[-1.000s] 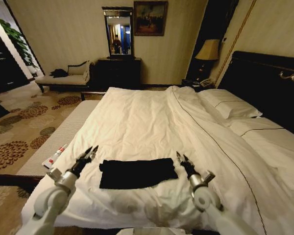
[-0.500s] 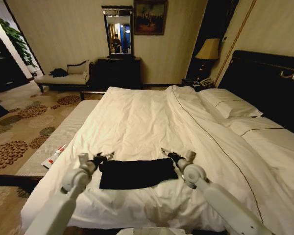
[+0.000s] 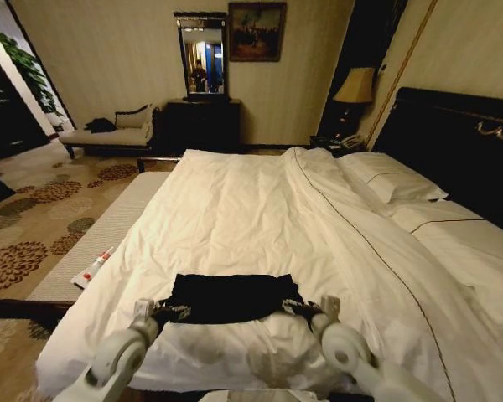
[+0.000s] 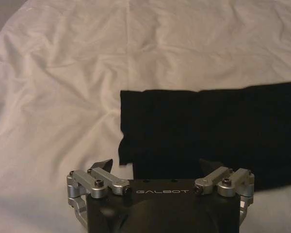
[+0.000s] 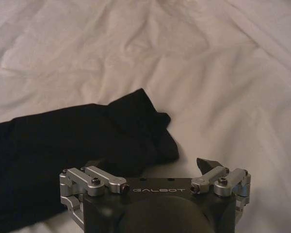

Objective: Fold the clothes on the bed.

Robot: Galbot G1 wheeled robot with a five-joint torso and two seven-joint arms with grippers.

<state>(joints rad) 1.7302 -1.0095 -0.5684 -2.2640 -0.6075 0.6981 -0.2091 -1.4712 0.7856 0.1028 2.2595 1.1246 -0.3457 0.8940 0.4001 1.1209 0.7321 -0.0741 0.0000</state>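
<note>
The clothes (image 3: 230, 297), a black T-shirt folded into a flat band, lie on the white duvet of the bed (image 3: 235, 201) near its front edge. At the band's near left corner sits my left gripper (image 3: 173, 311), and my right gripper (image 3: 297, 308) sits at the near right corner. In the left wrist view, the left gripper (image 4: 157, 165) is open, its fingers spread wide around the edge of the clothes (image 4: 208, 136). The right gripper (image 5: 150, 164) is open too, straddling the bunched corner of the clothes (image 5: 87, 141). No lettering shows on the cloth.
White pillows (image 3: 391, 177) and a dark headboard (image 3: 461, 142) are on the right. A pale bench (image 3: 109, 230) runs along the bed's left side, with a red-and-white item (image 3: 95, 266) on it. A chaise longue (image 3: 117, 130), a dresser (image 3: 203, 124) and a lamp (image 3: 358, 85) stand at the back.
Both grippers reached in at the shirt's far corners, then drew back and dropped to its near corners. The shirt stays in about the same place.
</note>
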